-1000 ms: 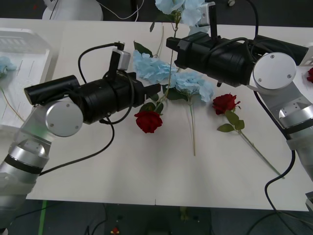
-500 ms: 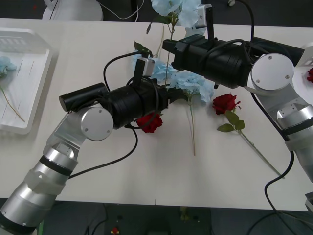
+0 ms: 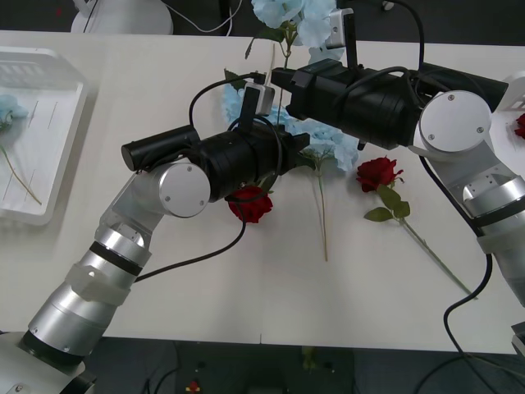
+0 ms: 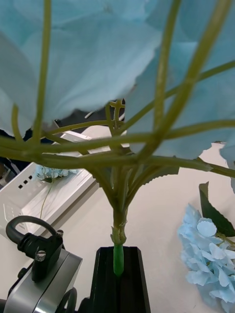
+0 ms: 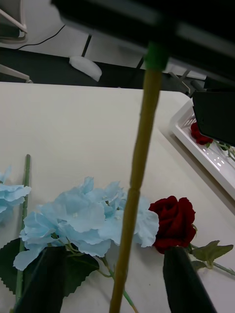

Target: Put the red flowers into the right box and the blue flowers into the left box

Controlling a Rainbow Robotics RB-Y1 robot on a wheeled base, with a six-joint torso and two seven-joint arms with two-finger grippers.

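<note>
— Front view, right pincer [image 3: 280,79]?
— Clamped on the thin green stem [image 4: 118,254] of a raised blue flower [image 3: 299,16], held above the middle of the worktop [image 3: 246,279].
— Left pincer [image 5: 115,281]?
— Apart, one finger on either side of that same hanging stem.
— Other flowers?
— Two blue heads [image 3: 328,141] lying flat on the worktop beneath both arms, two red roses [image 3: 250,203] just beside them.
— Boxes?
— Left box [image 3: 49,90] at the far left, holding one blue head. Right box [image 5: 208,156] at the far right, holding one rose.
</note>
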